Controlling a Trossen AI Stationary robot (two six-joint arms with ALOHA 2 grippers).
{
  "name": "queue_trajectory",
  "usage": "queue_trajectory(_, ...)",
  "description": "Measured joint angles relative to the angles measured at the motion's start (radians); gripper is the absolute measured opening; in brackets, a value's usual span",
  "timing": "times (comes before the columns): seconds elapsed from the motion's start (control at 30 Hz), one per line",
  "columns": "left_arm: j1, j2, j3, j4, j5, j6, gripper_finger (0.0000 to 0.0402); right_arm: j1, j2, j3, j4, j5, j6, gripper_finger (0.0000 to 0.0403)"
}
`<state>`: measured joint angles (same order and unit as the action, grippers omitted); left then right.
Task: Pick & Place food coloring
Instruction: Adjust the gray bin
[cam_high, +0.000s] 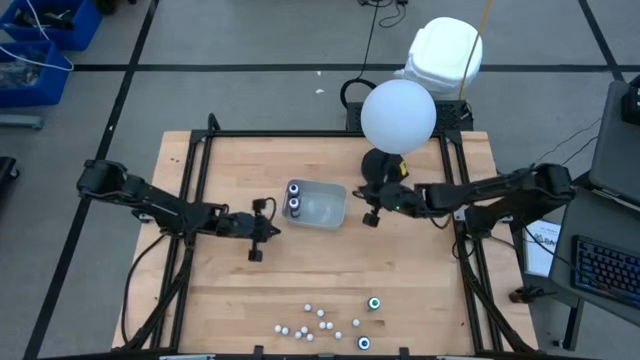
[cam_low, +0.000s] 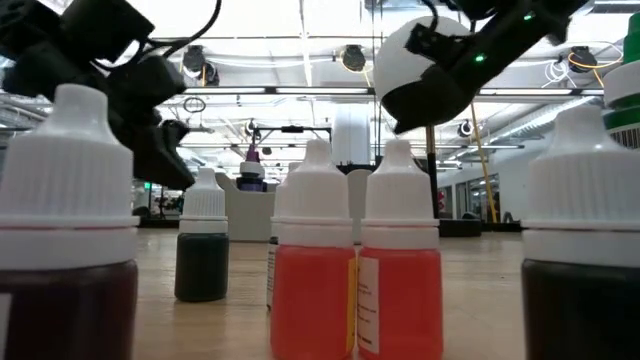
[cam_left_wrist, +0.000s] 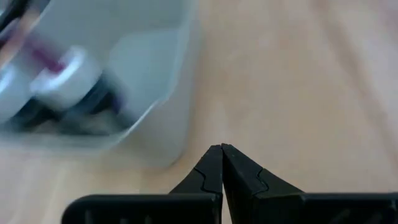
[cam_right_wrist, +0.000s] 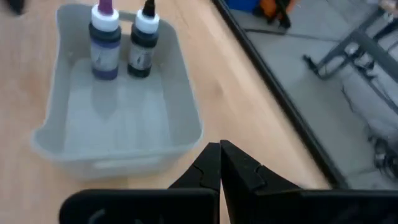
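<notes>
Two bottles stand in the tray, beyond both clenched, empty grippers.

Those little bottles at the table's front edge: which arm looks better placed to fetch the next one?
Probably the left: its shut gripper sits nearer the bottles than the right gripper, beside the tray.

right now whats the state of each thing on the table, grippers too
left gripper: shut, empty, beside the tray
right gripper: shut, empty, on the tray's other side
grey tray: upright, holds two bottles
two bottles in tray: standing, against one end wall
loose food coloring bottles: standing near the table's front edge, not yet picked
white globe: upright on its stand
</notes>
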<state>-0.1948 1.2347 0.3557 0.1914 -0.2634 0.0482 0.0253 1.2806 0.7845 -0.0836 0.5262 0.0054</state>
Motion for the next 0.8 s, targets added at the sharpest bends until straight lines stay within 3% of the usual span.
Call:
queue_trajectory(0.13, 0.013, -0.012, -0.012, -0.060, -0.129, -0.065, 0.0010, 0.033, 0.019, 0.000, -0.102, -0.004, 0.135, 0.0000)
queue_trajectory(0.33, 0.079, -0.012, -0.012, -0.052, -0.199, -0.096, 0.0010, 0.031, 0.149, 0.000, -0.123, -0.009, 0.212, 0.0000)
queue_trajectory(0.6, 0.153, -0.011, -0.012, -0.033, -0.173, -0.147, 0.0010, -0.043, 0.296, 0.001, 0.030, -0.066, 0.176, 0.0000)
queue_trajectory(0.8, 0.164, 0.034, -0.012, 0.017, -0.094, -0.152, 0.0010, -0.100, 0.348, 0.001, 0.117, -0.155, 0.140, 0.0000)
